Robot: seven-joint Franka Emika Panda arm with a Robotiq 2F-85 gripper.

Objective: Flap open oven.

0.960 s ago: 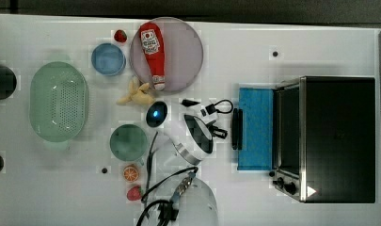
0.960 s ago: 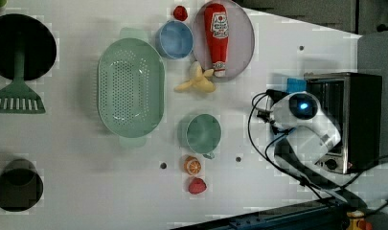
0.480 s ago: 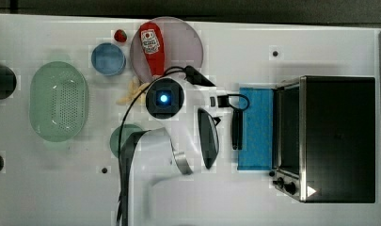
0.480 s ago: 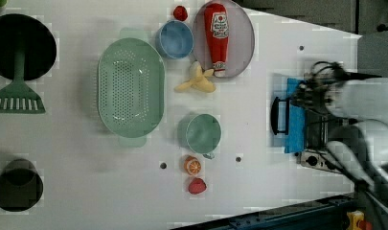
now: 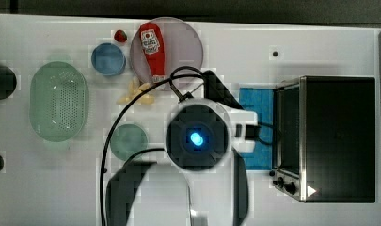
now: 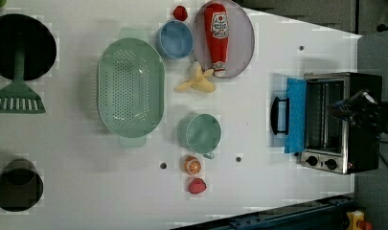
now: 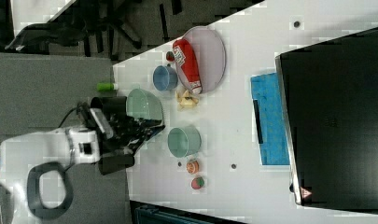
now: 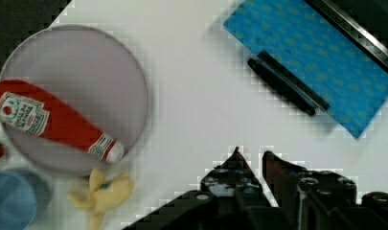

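Observation:
The oven point(image 5: 329, 139) stands at the top view's right, with a black top and silver frame. Its blue door point(image 5: 256, 125) lies flapped down flat on the table, black bar handle point(image 6: 276, 115) at the outer edge and two black knobs point(image 6: 321, 163) beside the cavity. In the wrist view the door point(image 8: 321, 57) and handle point(image 8: 282, 84) lie well away from my gripper point(image 8: 251, 155), whose fingertips point(image 8: 235, 155) stand close together with nothing between them. The gripper point(image 7: 149, 128) hangs high above the table, off the oven. My arm point(image 5: 196, 139) covers the table's middle in the top view.
A ketchup bottle point(image 5: 152, 47) lies on a round plate point(image 5: 183, 47). Nearby are a blue bowl point(image 5: 108, 59), a banana point(image 5: 136, 94), a green colander point(image 5: 59, 101), a green cup point(image 5: 128, 140) and small fruits point(image 6: 194, 165). A black pan with a spatula point(image 6: 19, 72) sits at the left view's left.
My arm has lifted up and back from the door handle, looming larger in the top view. The blue door has stayed down flat throughout.

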